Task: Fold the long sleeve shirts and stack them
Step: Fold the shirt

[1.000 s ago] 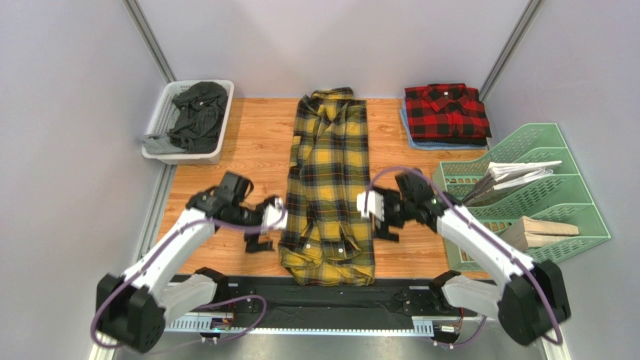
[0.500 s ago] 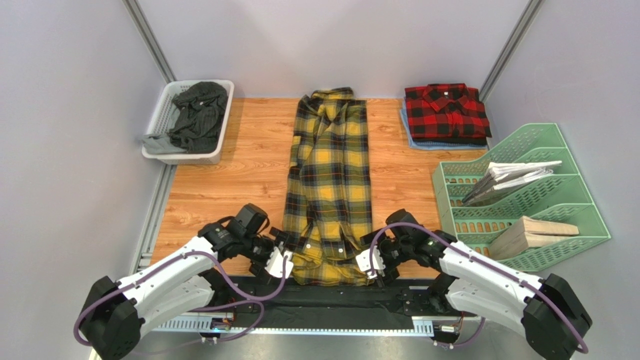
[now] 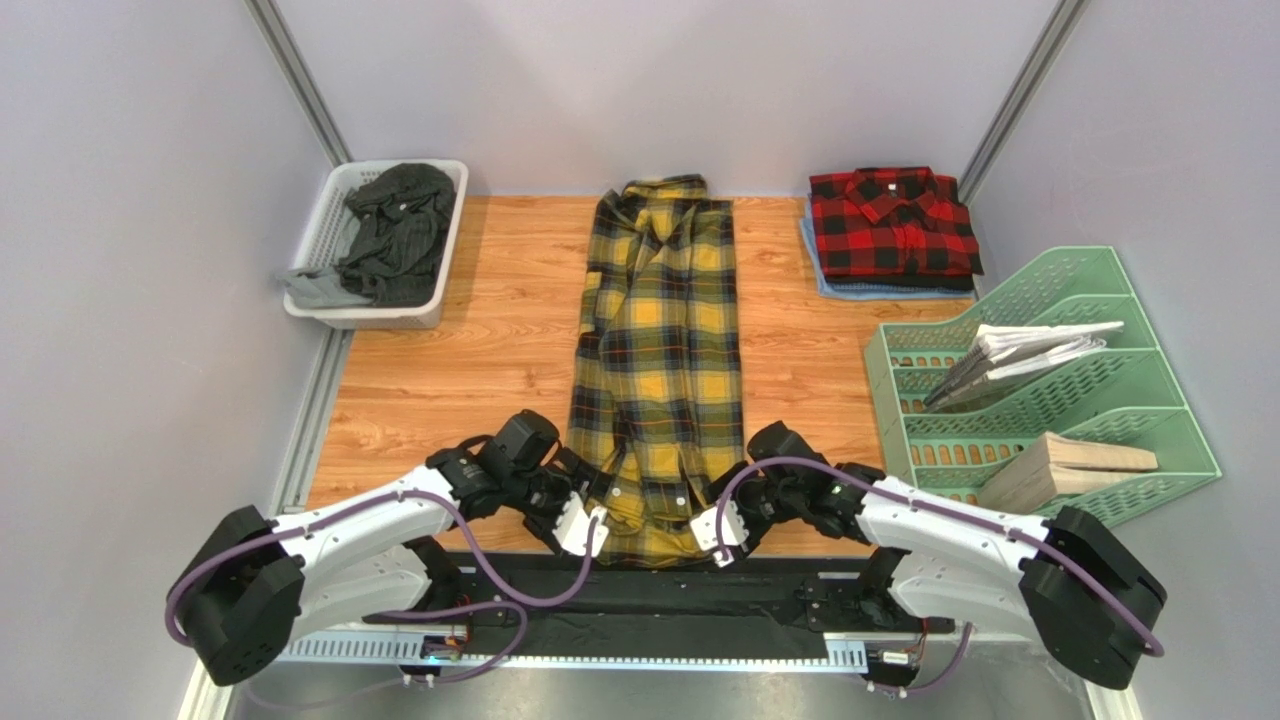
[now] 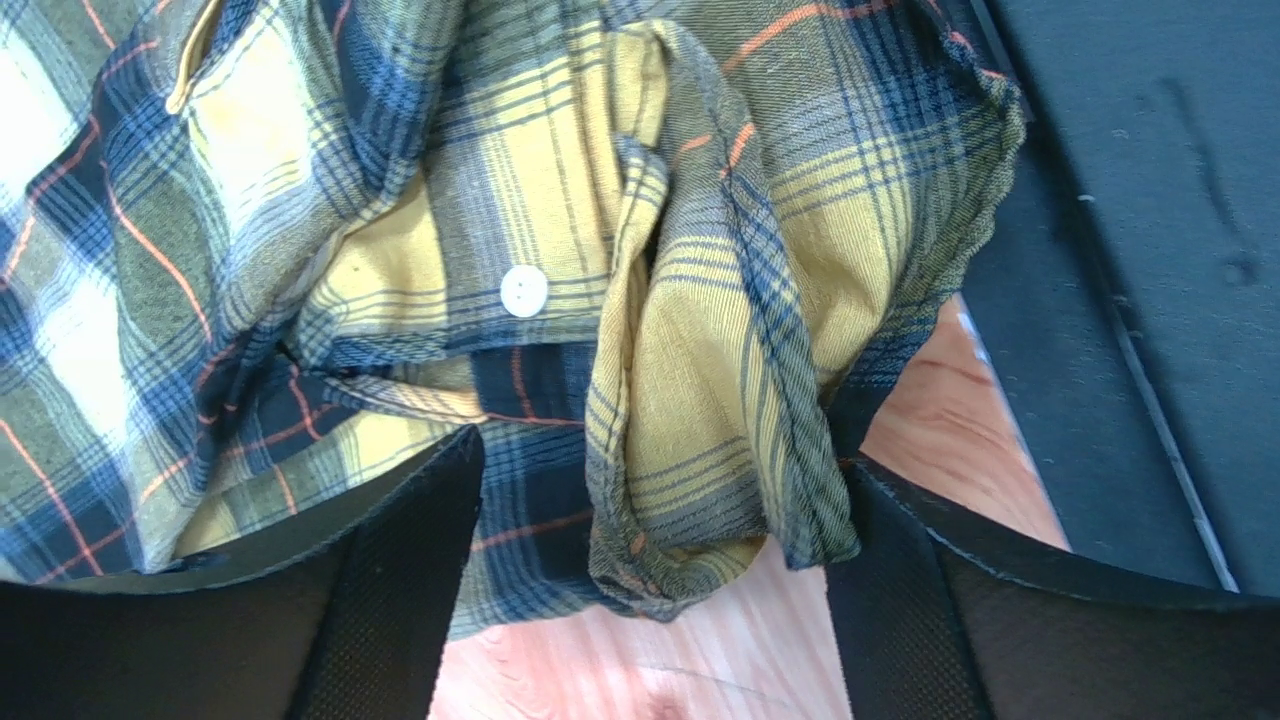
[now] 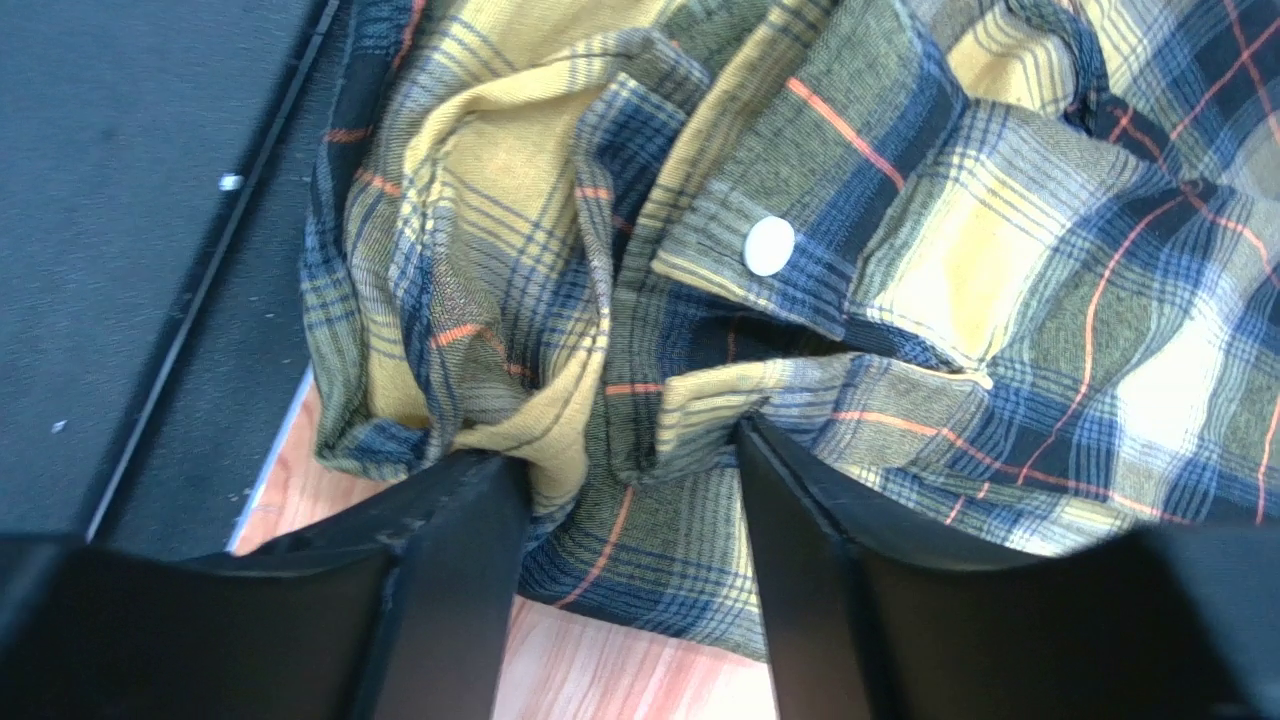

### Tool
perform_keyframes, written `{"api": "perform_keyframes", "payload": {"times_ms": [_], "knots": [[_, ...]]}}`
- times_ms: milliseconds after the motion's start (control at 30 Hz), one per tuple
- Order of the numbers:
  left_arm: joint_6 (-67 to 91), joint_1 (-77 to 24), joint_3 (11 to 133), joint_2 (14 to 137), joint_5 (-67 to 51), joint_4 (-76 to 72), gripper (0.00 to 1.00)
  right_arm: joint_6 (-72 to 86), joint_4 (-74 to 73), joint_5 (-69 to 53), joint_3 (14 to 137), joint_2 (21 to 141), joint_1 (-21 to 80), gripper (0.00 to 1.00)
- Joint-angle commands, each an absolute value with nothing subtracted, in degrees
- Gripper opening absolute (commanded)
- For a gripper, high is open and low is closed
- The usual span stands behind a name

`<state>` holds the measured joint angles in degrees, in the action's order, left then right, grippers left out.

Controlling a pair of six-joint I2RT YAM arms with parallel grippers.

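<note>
The yellow plaid shirt [image 3: 661, 330] lies lengthwise on the middle of the table, collar far, hem near. My left gripper [image 3: 583, 528] is at the near left hem corner. In the left wrist view its open gripper [image 4: 646, 540] straddles bunched hem fabric [image 4: 706, 450]. My right gripper [image 3: 706, 534] is at the near right hem corner. In the right wrist view it [image 5: 631, 525] is open, with a narrower gap and hem folds [image 5: 661, 435] between the fingers. The red plaid shirt [image 3: 894, 225] lies folded at the back right.
A white basket [image 3: 334, 222] with dark grey garments stands at the back left. A green file rack [image 3: 1104, 293] with papers and a wooden block [image 3: 1074, 465] stands at the right. A black mat [image 3: 646, 593] runs along the near edge, just in front of the hem.
Both grippers have moved from beside the shirt's lower half down to its near edge, then inward onto the two hem corners. The shirt's hem is more bunched.
</note>
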<state>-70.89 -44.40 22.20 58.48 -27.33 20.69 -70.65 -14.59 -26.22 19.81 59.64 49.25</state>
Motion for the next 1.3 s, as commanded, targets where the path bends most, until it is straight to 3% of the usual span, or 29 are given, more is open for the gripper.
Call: {"api": "perform_keyframes", "payload": {"times_ms": [0, 67, 100, 133, 200, 233, 400, 500, 533, 567, 933, 1267], "knots": [[-71.81, -45.09, 22.24, 60.38, -24.26, 19.6, 0.75, -69.18, -11.34, -21.98, 19.86, 61.26, 49.83, 0.55], [-71.28, -45.18, 22.41, 59.59, -24.43, 19.51, 0.61, -68.56, -11.6, -21.62, 20.13, 61.0, 49.92, 0.45], [-70.93, -45.26, 22.85, 59.07, -25.56, 19.51, 0.41, -67.95, -11.69, -20.93, 20.21, 60.74, 49.83, 0.42], [-70.41, -45.26, 23.2, 57.67, -26.36, 19.51, 0.29, -67.77, -11.86, -20.66, 20.3, 60.3, 49.92, 0.35], [-67.6, -45.26, 24.34, 56.34, -27.77, 19.77, 0.05, -66.8, -13.17, -19.43, 21.35, 58.89, 49.83, 0.29], [-66.63, -45.26, 24.78, 55.38, -27.86, 20.21, 0.0, -66.01, -13.79, -19.08, 21.88, 58.36, 49.92, 0.26], [-62.76, -45.26, 26.8, 51.42, -27.95, 25.92, 0.0, -59.87, -20.19, -17.93, 25.74, 52.4, 49.92, 0.23], [-59.42, -45.26, 27.42, 47.64, -28.65, 27.77, 0.0, -57.05, -23.02, -18.28, 26.72, 49.32, 49.92, 0.12], [-57.93, -45.26, 27.6, 46.51, -28.83, 28.21, 0.0, -56.43, -23.2, -18.02, 26.89, 48.87, 49.75, 0.02], [-57.66, -45.26, 27.68, 46.23, -29.18, 28.91, 0.0, -55.82, -23.64, -17.84, 26.89, 48.69, 49.92, 0.0], [-55.2, -44.83, 28.83, 50.01, -27.42, 27.77, 0.0, -53.53, -22.5, -18.28, 27.77, 51.68, 49.05, 0.0], [-56.86, -40.17, 37.25, 54.04, -30.76, 29.36, 0.0, -56.33, -25.66, -24.77, 36.55, 56.68, 41.76, 0.0]]}}
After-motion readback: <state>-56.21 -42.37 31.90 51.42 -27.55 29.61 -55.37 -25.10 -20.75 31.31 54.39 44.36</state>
